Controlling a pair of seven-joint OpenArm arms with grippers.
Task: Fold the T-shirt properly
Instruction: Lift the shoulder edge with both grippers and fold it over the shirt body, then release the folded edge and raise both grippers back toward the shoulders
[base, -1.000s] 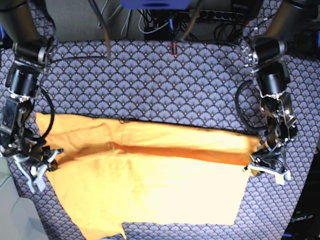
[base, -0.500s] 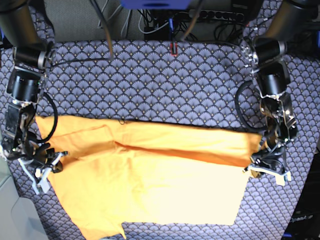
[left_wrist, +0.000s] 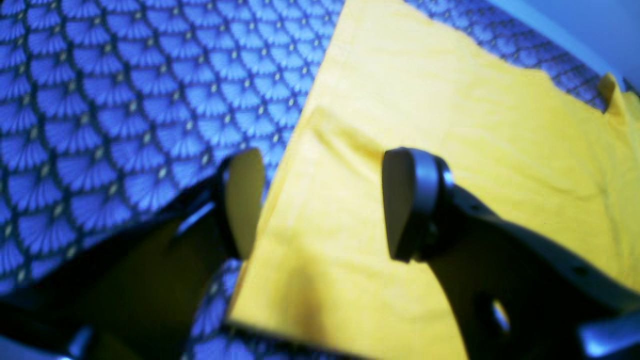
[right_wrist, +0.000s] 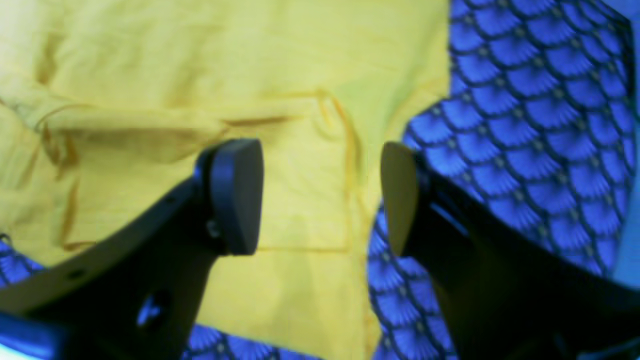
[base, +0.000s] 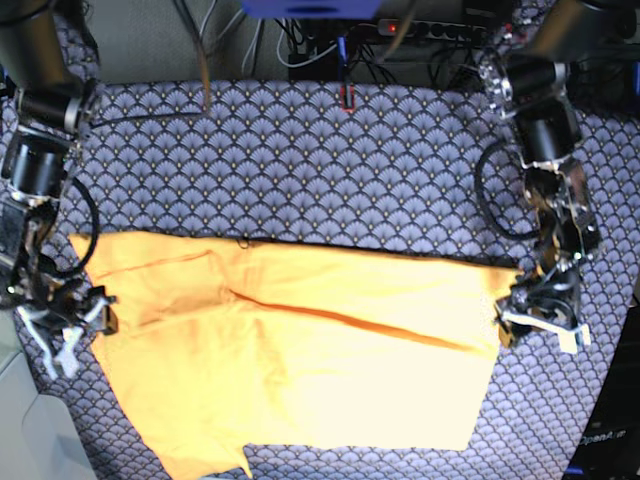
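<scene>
Left claw (left_wrist: 320, 200): fingers spread wide, nothing between them; one pad (left_wrist: 243, 200) hangs over the patterned cloth just beside the shirt's edge, the other pad (left_wrist: 400, 200) over yellow fabric. In the base view this claw (base: 540, 325) sits at the shirt's right-hand edge.

Right claw (right_wrist: 320, 195): fingers likewise parted and empty; one fingertip (right_wrist: 235, 195) over a creased part of the shirt, the other (right_wrist: 400, 195) over the border between shirt and cloth. In the base view it (base: 62, 325) lies at the shirt's left-hand edge.

T-shirt (base: 300, 360): yellow-orange, spread flat on the worktop between the two claws; a fold line runs diagonally across its middle, and the upper band lies doubled over the body. A sleeve reaches toward the right claw. The lower edge shows a notch near the frame's bottom.

Worktop covering (base: 300, 170): blue-grey scallop-patterned cloth under the shirt, bare across the far half.

Background: cables and a power strip (base: 450, 28) beyond the far edge of the worktop.
</scene>
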